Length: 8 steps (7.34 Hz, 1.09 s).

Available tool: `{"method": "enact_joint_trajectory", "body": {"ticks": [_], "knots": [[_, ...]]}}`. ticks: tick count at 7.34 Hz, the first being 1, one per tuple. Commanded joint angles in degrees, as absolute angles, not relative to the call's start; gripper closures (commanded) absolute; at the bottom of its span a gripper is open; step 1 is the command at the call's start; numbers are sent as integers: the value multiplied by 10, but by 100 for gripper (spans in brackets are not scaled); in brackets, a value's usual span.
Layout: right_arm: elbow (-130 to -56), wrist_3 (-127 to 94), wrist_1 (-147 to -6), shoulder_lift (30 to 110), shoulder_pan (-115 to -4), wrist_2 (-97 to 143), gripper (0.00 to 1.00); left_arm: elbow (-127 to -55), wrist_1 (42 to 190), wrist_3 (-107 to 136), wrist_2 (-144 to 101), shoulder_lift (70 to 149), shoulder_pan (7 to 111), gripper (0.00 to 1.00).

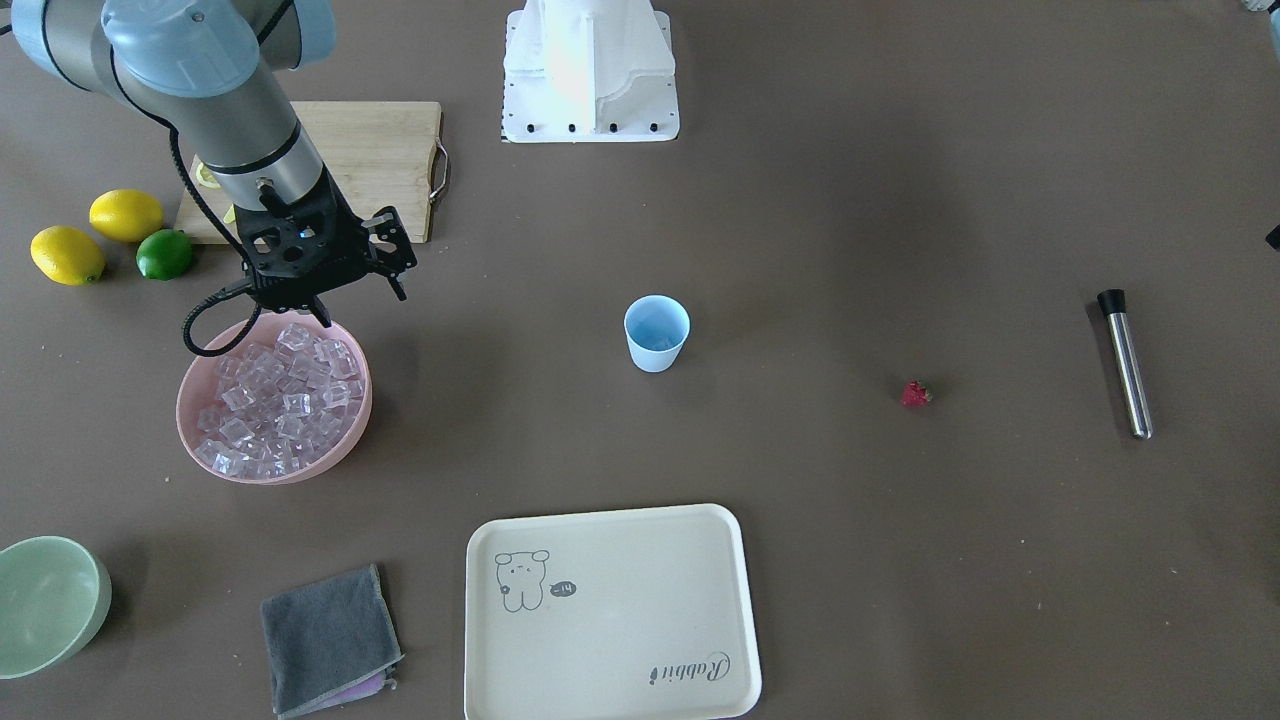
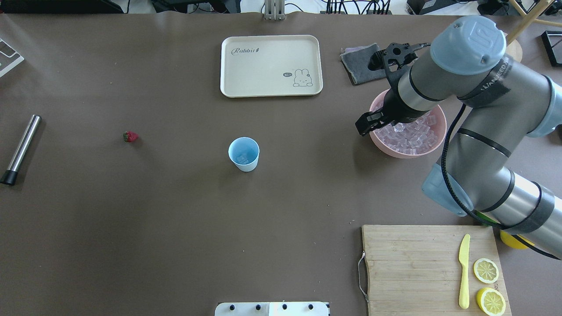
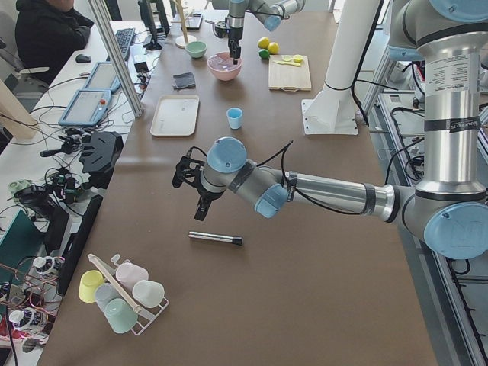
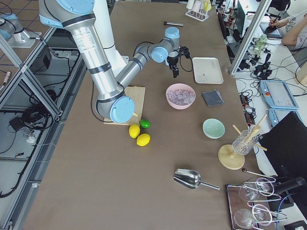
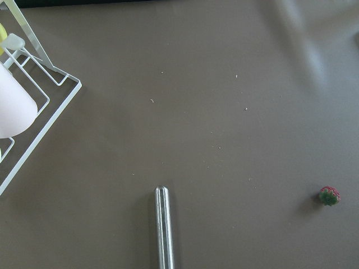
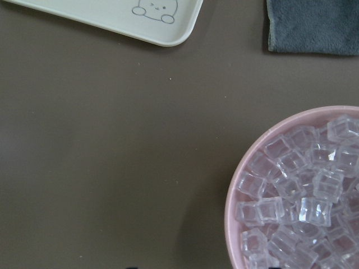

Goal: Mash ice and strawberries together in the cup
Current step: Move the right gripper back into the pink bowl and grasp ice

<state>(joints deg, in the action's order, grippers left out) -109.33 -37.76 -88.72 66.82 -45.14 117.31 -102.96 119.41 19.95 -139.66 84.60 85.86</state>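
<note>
While my right gripper (image 1: 360, 300) hangs spread over the pink bowl (image 1: 362, 425) of clear ice cubes (image 1: 275, 400), the small red strawberry (image 1: 916, 394) lies well left of the light blue plastic cup (image 1: 657, 333), unmashed. State of my left gripper (image 3: 200, 212): empty; open or closed, cannot tell.

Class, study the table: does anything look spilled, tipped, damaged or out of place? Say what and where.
Nothing is spilled or tipped. The cup stands upright, and the ice sits heaped inside the pink bowl. The only oddity is the strawberry, lying loose on the bare table, well apart from the cup.
</note>
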Motion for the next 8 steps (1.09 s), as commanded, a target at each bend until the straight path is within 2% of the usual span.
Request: {"method": "enact_joint_trajectory", "body": {"ticks": [1,4,6,8], "knots": [[-1046,-371,-747,733,-479,1223,14,-1022,1203,199,-1397,846,859,2],[-982,-401,-751,707,-540,1235,17,-1027,1203,200,-1397,846,859,2],[-984,-431,-804,692,-565,1223,19,-1031,1204,201,-1397,846,859,2],[-985,-543,-798,688,-567,1206,20,-1029,1205,200,-1397,851,857,2]]}}
